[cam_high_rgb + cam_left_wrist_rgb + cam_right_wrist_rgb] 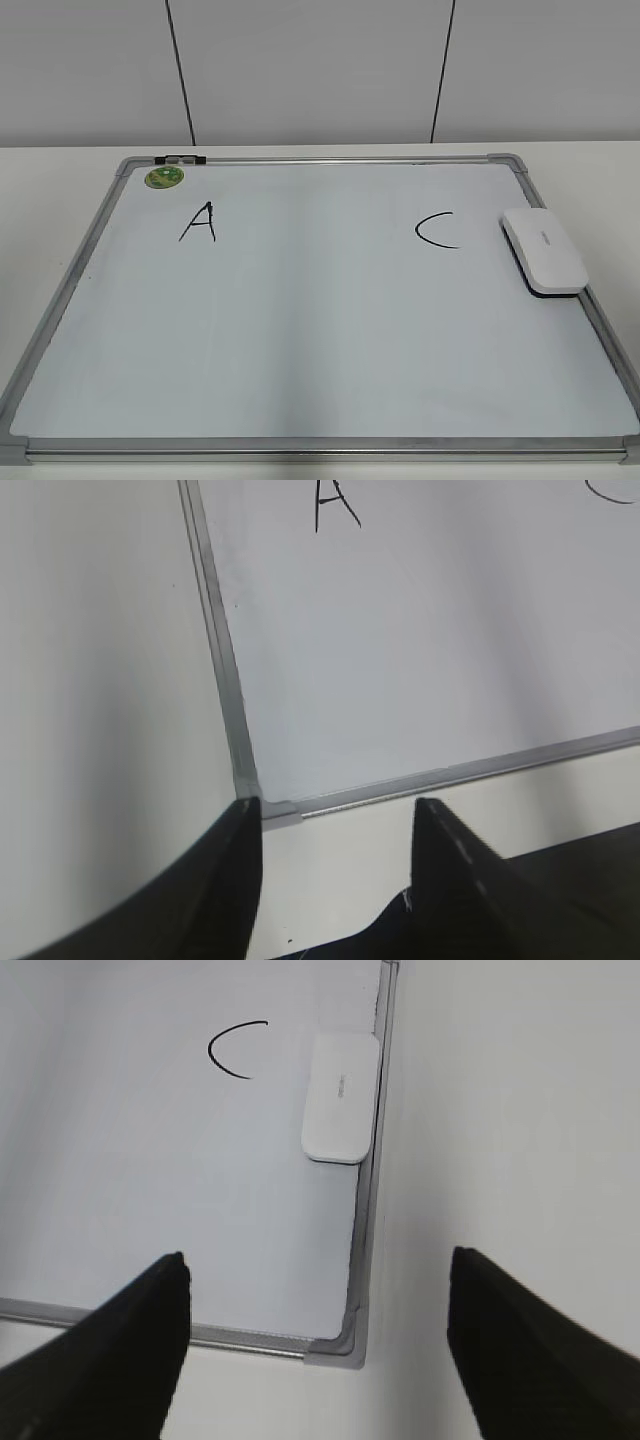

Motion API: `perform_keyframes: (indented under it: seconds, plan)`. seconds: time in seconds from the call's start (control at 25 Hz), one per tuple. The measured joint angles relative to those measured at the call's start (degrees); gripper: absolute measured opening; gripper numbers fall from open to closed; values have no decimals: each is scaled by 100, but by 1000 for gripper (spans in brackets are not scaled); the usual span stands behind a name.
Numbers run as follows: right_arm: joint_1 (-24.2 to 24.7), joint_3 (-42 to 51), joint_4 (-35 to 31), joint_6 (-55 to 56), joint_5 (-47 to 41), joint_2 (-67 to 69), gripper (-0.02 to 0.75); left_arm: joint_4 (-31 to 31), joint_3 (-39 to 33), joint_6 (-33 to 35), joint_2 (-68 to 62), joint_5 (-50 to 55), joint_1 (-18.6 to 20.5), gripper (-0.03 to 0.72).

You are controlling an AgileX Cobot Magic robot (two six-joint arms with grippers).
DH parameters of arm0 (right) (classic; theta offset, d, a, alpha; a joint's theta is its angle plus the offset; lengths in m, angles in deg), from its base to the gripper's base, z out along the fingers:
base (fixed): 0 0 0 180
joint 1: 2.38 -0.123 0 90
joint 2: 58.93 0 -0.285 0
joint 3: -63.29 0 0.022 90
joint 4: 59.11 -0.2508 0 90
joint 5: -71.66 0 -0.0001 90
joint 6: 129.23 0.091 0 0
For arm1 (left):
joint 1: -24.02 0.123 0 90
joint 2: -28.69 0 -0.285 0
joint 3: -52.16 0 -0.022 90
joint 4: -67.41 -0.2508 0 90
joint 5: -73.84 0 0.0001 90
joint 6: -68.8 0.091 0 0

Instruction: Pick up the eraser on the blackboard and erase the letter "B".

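Right gripper (315, 1270) wide open, empty; eraser (341, 1095) well ahead, against blackboard (150, 1180) right frame

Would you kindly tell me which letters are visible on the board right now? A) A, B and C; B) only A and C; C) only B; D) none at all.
B: the board shows a black A at left and a C at right beside the eraser, with bare white surface between them and no B anywhere.
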Motion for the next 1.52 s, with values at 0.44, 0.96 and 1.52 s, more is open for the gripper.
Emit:
perform_keyframes:
  seconds: [0.44,0.96,1.52]
  plan:
    - [0,1298,319,-9,-418,-2420,592,-168,-1695,-114,2007,21,-195,371]
    - [0,2849,1039,305,-676,-3583,592,-677,-3040,-287,2979,-109,-195,370]
    - [0,3195,823,319,-239,-3583,592,-1104,-3425,-300,2979,-890,-195,368]
